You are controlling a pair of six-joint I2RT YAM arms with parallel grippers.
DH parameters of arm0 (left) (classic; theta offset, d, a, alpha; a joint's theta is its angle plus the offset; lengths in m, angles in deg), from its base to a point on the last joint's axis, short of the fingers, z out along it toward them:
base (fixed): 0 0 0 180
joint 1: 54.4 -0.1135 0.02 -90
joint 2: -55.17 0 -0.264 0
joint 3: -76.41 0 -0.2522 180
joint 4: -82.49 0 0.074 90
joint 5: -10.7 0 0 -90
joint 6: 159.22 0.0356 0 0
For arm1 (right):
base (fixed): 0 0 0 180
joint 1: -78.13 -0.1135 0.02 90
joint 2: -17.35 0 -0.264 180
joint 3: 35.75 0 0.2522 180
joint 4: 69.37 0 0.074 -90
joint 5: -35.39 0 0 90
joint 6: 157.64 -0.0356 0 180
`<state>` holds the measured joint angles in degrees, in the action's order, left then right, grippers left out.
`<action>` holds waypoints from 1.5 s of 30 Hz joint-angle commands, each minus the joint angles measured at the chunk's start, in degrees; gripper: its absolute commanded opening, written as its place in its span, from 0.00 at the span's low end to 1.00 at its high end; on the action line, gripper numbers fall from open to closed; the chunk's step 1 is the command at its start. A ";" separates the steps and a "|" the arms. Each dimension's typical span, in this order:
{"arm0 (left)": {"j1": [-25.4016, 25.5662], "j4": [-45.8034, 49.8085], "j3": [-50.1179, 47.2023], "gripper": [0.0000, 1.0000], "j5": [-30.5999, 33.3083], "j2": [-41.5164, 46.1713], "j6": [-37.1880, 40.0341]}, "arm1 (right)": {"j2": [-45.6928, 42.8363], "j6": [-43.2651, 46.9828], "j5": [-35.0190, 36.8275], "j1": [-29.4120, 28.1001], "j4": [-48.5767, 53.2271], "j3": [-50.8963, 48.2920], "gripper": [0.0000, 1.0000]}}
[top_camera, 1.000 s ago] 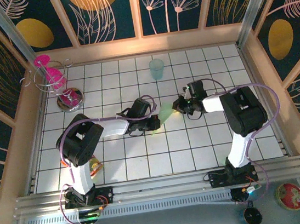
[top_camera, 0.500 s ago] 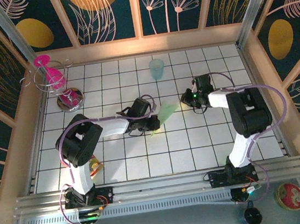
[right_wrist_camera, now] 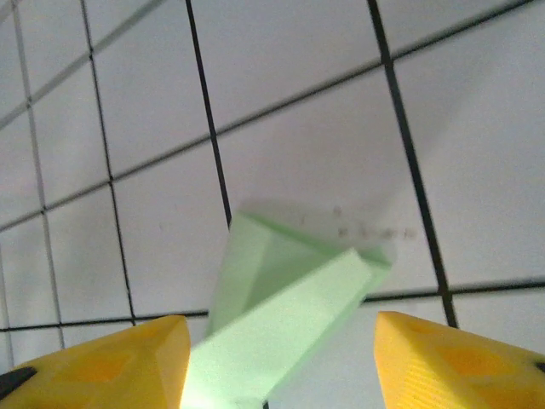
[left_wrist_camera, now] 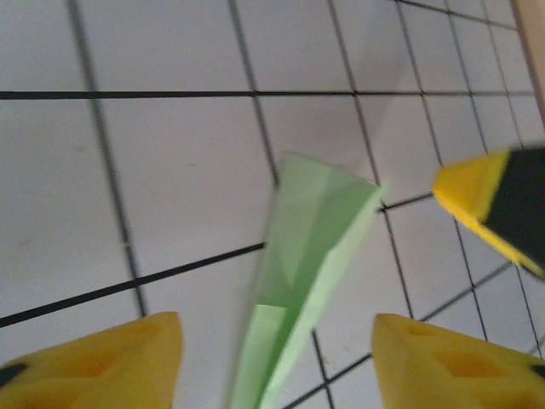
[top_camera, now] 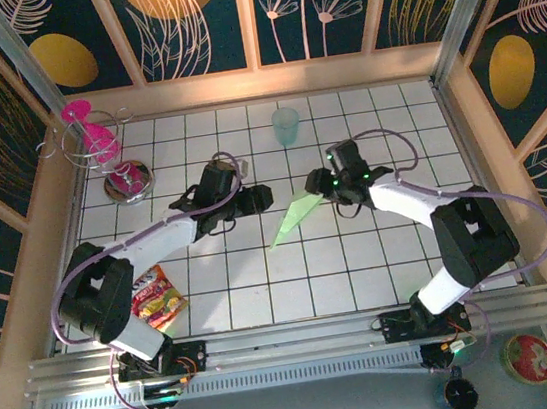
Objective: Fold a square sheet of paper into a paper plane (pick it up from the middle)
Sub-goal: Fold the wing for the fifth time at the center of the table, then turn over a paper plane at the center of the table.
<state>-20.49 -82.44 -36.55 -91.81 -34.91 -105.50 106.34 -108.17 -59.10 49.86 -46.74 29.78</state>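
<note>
The pale teal cup [top_camera: 286, 125] stands upright near the far edge of the tabletop [top_camera: 363, 273], well apart from both arms. You cannot tell what, if anything, it holds. Near the left edge, a round metal dish [top_camera: 144, 183] has something pink in it.

The paper plane [top_camera: 295, 218] sits near the middle of the tabletop, its point aimed at the near left corner and its wide end just beside the right gripper [right_wrist_camera: 281, 322].

Your left arm [top_camera: 157, 242] stretches low and long from its base toward the centre. Your right arm [top_camera: 414, 201] bends at the elbow and reaches back to the left. Both the left gripper [left_wrist_camera: 274, 322] and the right have their jaws spread wide — neither pinches the plane.
</note>
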 commanded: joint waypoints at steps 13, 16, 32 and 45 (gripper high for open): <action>-3.59 -1.71 -11.29 0.99 13.41 10.11 0.24 | 15.65 -13.95 20.11 -14.53 18.59 17.50 0.68; -3.68 -2.93 -12.78 0.99 13.84 10.74 -0.18 | 17.72 -15.38 21.91 -15.05 20.64 19.24 0.66; -3.90 -4.46 -14.77 0.99 12.54 10.37 -0.11 | 17.47 -21.62 24.63 -17.74 26.96 20.66 0.48; -3.94 -4.34 -14.78 0.99 13.08 9.73 -1.74 | 16.69 -23.98 26.33 -18.13 27.29 18.81 0.15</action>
<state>-24.10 -85.70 -50.85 -79.18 -25.01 -105.67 124.96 -131.04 -36.00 32.11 -21.67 49.21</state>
